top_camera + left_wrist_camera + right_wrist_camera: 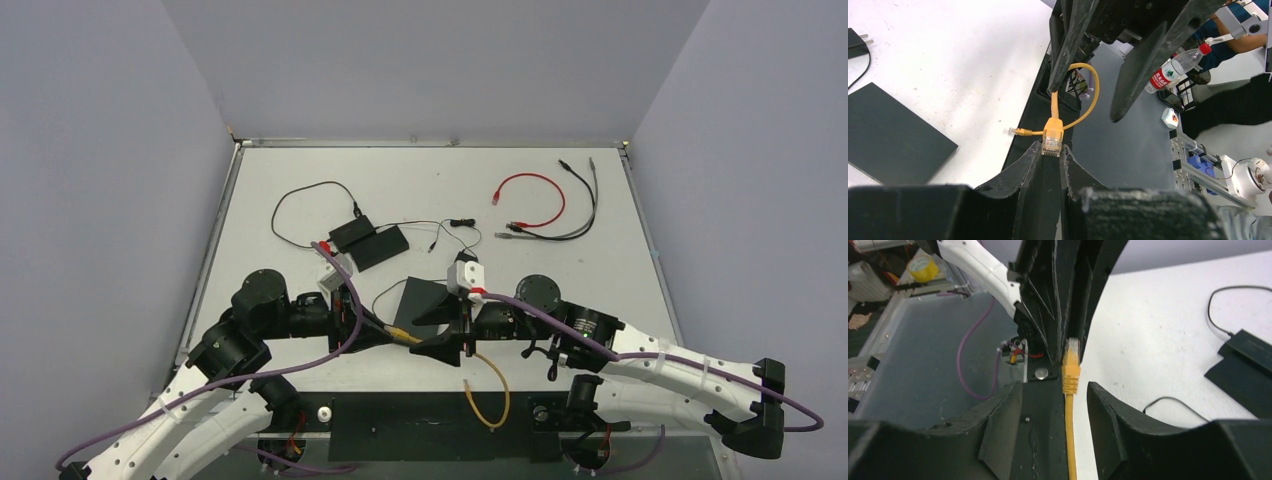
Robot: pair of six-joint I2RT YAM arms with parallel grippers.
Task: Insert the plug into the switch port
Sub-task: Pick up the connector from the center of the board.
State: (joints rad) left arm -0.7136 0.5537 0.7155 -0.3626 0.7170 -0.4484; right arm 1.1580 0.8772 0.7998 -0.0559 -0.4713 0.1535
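Hand-over step, by judgement; left fingers [1025, 165] clenched on the yellow plug [1052, 135], mid-frame over the tabletop's [500, 180] near edge; right fingers [1003, 410] stood apart astride the cable [1069, 440], grasping nothing; next move would call for closing the right fingers, then opening the left.

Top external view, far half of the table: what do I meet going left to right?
Thin black cable loop → black boxes → thin black lead → red cable loop. The dark cables overlap the red one, so they are left out.
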